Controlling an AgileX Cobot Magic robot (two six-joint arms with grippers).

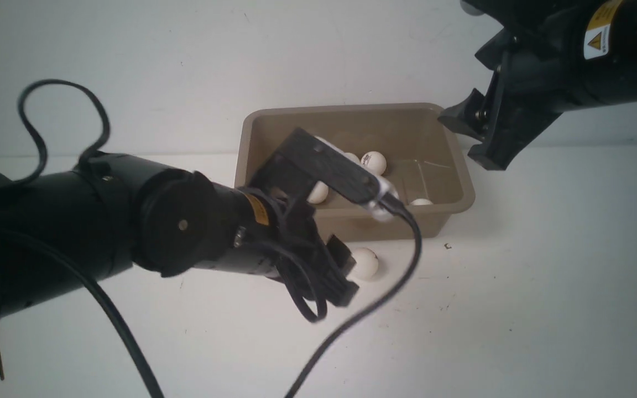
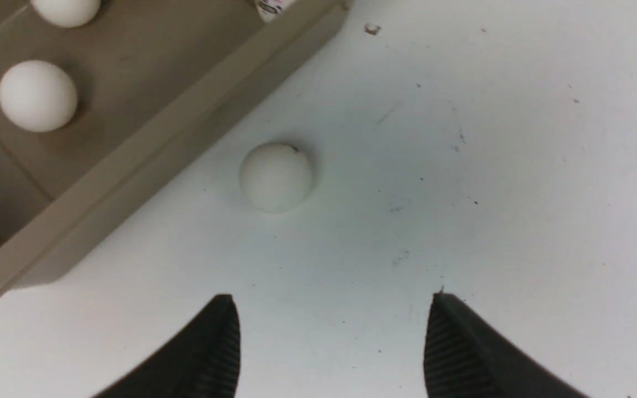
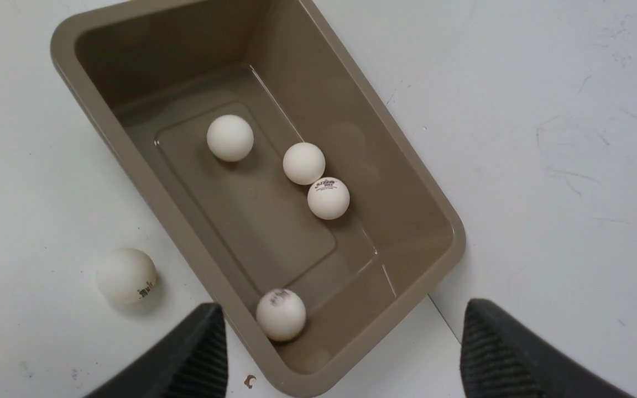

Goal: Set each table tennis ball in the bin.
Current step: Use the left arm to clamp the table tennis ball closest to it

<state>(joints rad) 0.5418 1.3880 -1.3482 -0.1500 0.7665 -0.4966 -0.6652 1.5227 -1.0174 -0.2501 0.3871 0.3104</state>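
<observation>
One small, smooth white ball [image 2: 276,177] lay beside the taupe plastic bin [image 2: 147,132] (light, slick, apt to roll). The left gripper [image 2: 332,301] stood wide and empty; a pinch across the ball's middle seemed safest.

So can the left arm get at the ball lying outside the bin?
Probably yes: the left gripper hangs open near the ball, only bare table between them, though the bin sits close beside it.

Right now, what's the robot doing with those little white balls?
It's putting table tennis balls into the bin. Four balls already lie inside it. The last ball sits on the table just outside the bin, and the left claw hovers open near it, holding nothing. The right claw hangs open above the bin, empty too.
</observation>
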